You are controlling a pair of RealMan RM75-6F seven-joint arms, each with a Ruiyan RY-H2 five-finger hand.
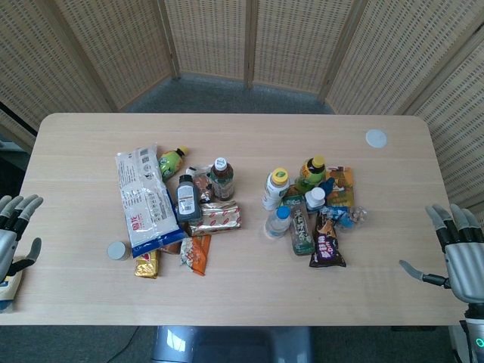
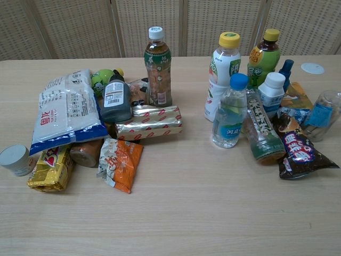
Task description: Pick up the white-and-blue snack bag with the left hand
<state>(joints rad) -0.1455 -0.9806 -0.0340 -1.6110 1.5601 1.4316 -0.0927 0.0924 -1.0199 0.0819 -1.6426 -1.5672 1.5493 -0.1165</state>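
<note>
The white-and-blue snack bag [image 1: 145, 200] lies flat on the left half of the table, long side running front to back, its blue edge toward me; the chest view shows the bag [image 2: 67, 111] at the left, resting partly on other snacks. My left hand [image 1: 13, 231] hovers at the table's left edge, fingers spread and empty, well left of the bag. My right hand [image 1: 458, 253] hangs off the right front corner, also spread and empty. Neither hand shows in the chest view.
Around the bag lie a small grey can [image 1: 116, 250], a yellow packet [image 1: 147, 264], an orange packet [image 1: 196, 254], a red-striped pack [image 1: 219, 216] and bottles [image 1: 221, 178]. A second cluster of bottles and bags [image 1: 306, 208] sits right of centre. A white disc [image 1: 376, 138] lies far right.
</note>
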